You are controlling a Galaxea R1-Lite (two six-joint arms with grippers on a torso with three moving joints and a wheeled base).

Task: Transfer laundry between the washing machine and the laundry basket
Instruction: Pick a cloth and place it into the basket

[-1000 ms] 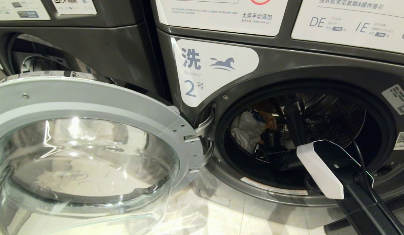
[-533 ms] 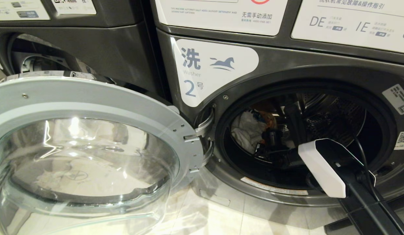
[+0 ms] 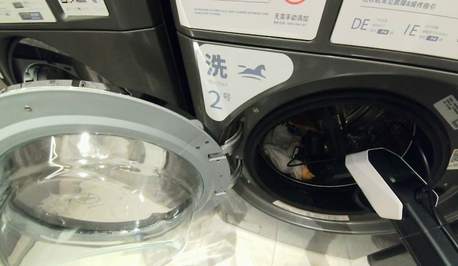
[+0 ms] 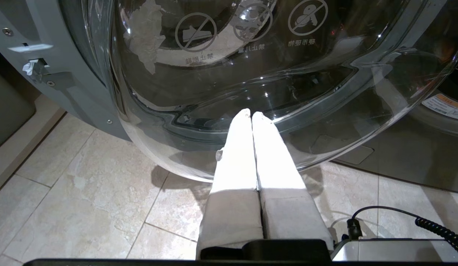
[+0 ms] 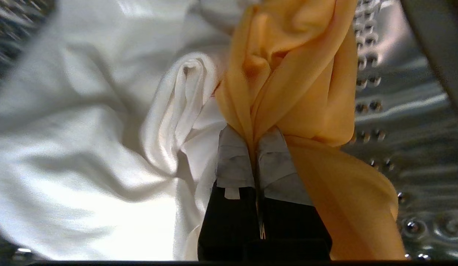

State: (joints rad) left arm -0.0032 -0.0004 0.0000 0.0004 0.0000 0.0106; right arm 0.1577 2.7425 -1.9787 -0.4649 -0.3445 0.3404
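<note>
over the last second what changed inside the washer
The right tool has shut on the orange cloth inside the drum and begun drawing it toward the opening; an orange fold now shows lower by the white cloth. The door stays open, and the left tool stays shut near its glass.

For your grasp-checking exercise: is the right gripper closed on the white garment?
No: the right gripper is shut on the orange garment, while the white garment lies loose beside it.

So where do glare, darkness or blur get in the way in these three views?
Head view: reflections veil the door glass, drum interior dark. Left wrist view: highlights on the glass, fingers overexposed. Right wrist view: white cloth blown out, drum wall blurred.
</note>
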